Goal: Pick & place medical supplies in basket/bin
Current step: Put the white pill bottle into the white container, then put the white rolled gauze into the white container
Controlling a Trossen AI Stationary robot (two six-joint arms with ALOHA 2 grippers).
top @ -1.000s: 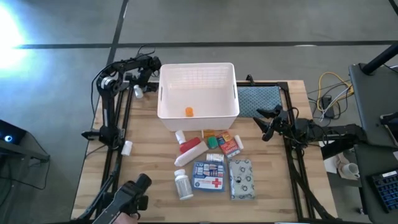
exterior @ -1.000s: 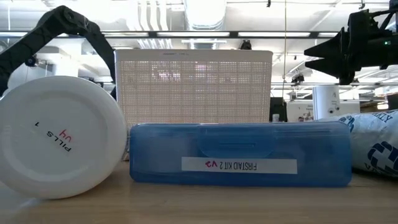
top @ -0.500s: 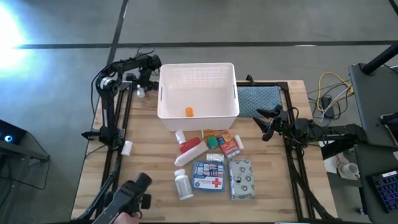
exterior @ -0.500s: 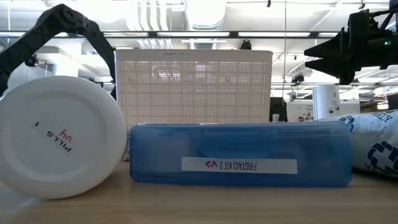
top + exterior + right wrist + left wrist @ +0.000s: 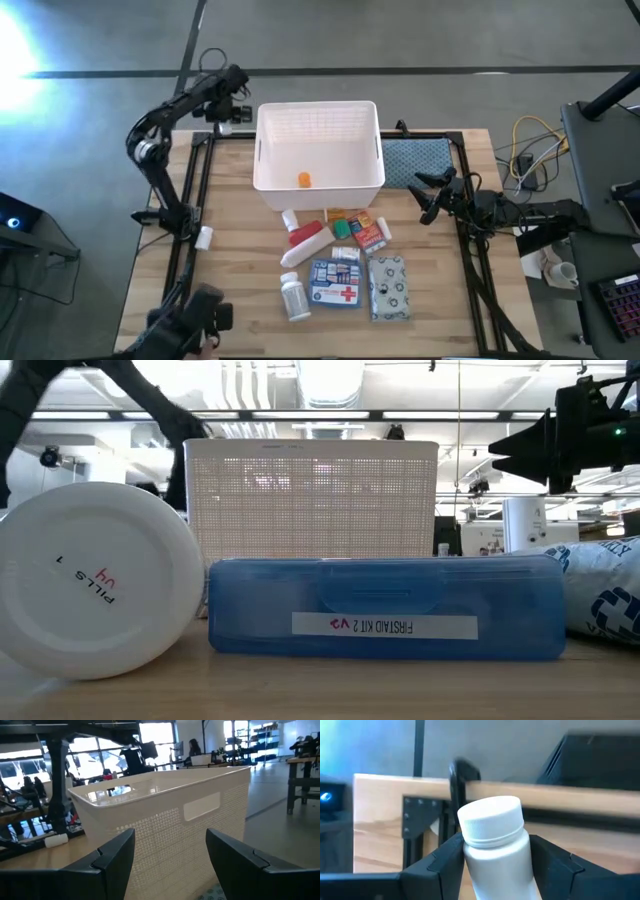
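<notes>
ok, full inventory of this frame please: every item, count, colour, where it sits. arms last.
white slotted plastic basket: 1, white, far centre of table.
orange vial: 1, orange, inside the basket.
red-white tube: 1, on the table, near side of basket.
small green and red boxes: a few, clustered right of the tube.
blue first-aid pouch with red cross: 1, blue, near centre.
grey patterned packet: 1, grey, right of the pouch.
white pill bottle lying flat: 1, white, left of the pouch.
blue-grey folded cloth: 1, right of the basket.
left gripper: beyond the basket's far-left corner, shut on a second white capped bottle.
right gripper: open, right of the basket.
</notes>
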